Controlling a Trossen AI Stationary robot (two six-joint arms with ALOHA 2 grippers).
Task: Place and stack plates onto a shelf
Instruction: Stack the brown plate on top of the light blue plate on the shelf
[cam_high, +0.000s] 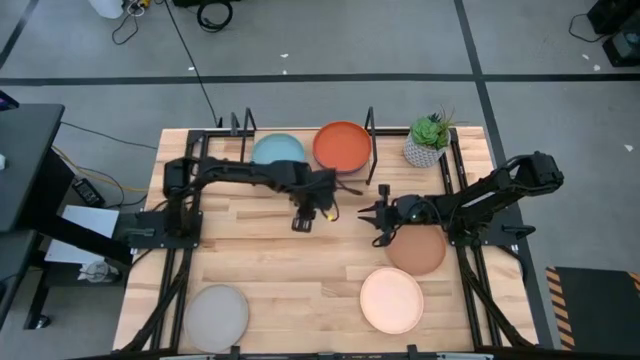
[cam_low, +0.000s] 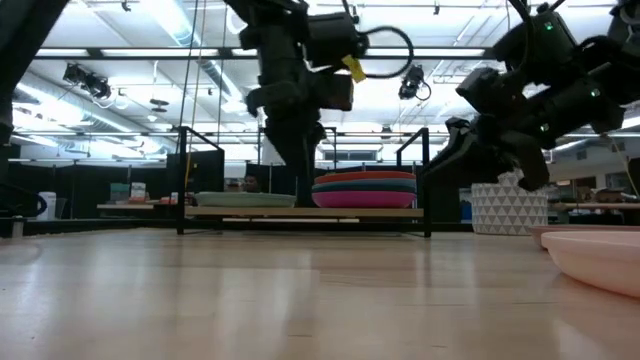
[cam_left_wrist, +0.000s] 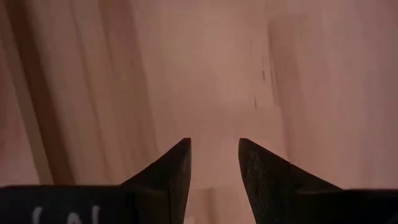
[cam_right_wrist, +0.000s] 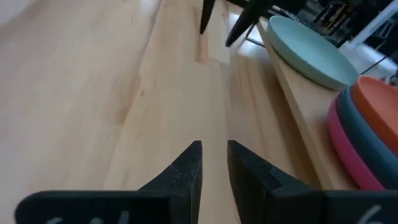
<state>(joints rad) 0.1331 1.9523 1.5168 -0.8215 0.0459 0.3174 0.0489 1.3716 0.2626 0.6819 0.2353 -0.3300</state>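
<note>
The shelf (cam_high: 308, 168) stands along the table's far edge. On its board (cam_low: 300, 212) the light teal plate (cam_high: 278, 150) lies on the left. On the right is a stack (cam_low: 365, 188) with the orange plate (cam_high: 342, 147) on top, darker teal-blue below and the magenta plate (cam_right_wrist: 348, 155) at the bottom. The brown plate (cam_high: 420, 252), cream plate (cam_high: 392, 300) and grey plate (cam_high: 216, 318) lie flat on the table. My left gripper (cam_high: 303, 224) (cam_left_wrist: 214, 146) points down at bare wood in front of the shelf, open and holding nothing. My right gripper (cam_high: 366, 214) (cam_right_wrist: 214, 146) hovers left of the brown plate, open and holding nothing.
A potted green plant (cam_high: 428, 140) in a white pot (cam_low: 508, 208) stands at the shelf's right end. Black wire uprights (cam_high: 370, 128) rise from the shelf. Bare wood lies between the two grippers and the near plates.
</note>
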